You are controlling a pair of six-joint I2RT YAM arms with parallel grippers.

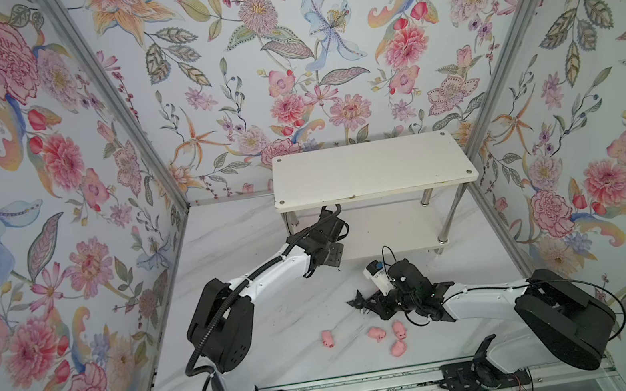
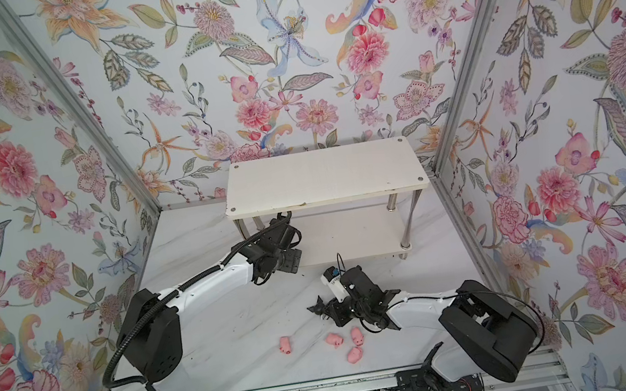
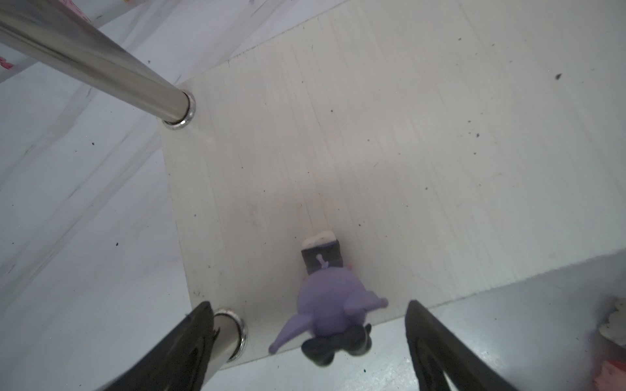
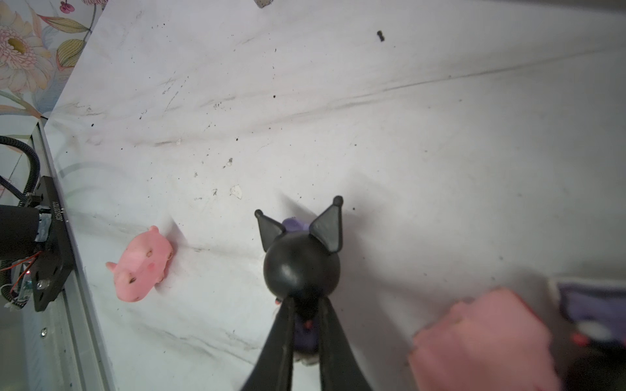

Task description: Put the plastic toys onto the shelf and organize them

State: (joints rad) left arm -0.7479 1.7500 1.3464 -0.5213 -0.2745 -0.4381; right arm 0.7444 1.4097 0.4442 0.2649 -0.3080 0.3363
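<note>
Flowered wallpaper (image 1: 283, 62) closes in your white marbled table (image 1: 253, 256) on three sides. The white two-tier shelf (image 1: 370, 171) stands at the back in both top views. Your left arm reaches in under the shelf's top board. In the left wrist view the left gripper (image 3: 307, 306) has its fingers spread wide. A purple figure (image 3: 333, 304) rests between them on the lower board (image 3: 372, 135), and neither finger touches it. The figure sits close to the board's edge, near a chrome leg (image 3: 230, 335). Your right gripper (image 4: 305, 304) is in front of the shelf, fingers pinched tight on a black-eared figure (image 4: 301, 267). You cannot tell from these views whether that figure is clear of the table. Four pink pigs (image 1: 377, 334) lie loose on the table, nearer the arm bases than the shelf. Three are clustered just beside the right gripper, and a lone pig (image 1: 327, 339) lies a little apart, toward the left arm.
</note>
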